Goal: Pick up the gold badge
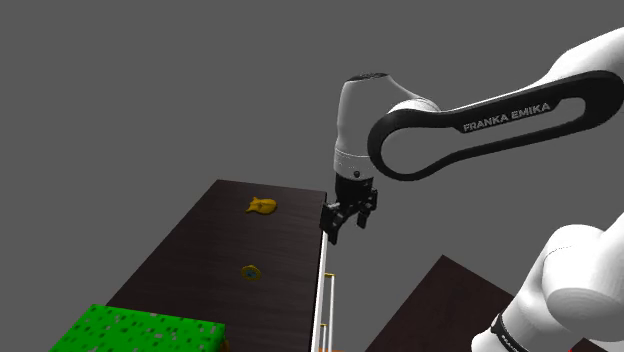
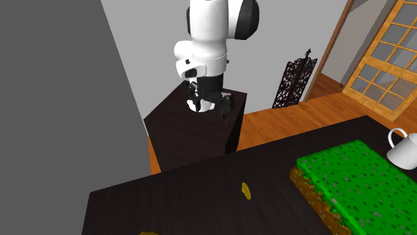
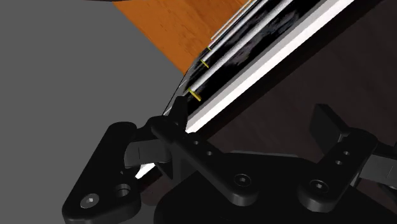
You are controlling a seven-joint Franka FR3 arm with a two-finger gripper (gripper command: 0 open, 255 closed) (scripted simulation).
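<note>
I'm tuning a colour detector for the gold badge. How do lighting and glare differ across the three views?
Shoulder view: dim, yet the small round gold badge stands out against the dark brown tabletop. Second exterior view: brighter and evenly lit, no glare. Wrist view: pale glossy streaks run along the table edge beyond the open black pincer.

Domestic interior. Evidence: orange wooden floor, wood-framed glazed door, ornate black folding screen against a grey wall, white mug on the dark surface.
</note>
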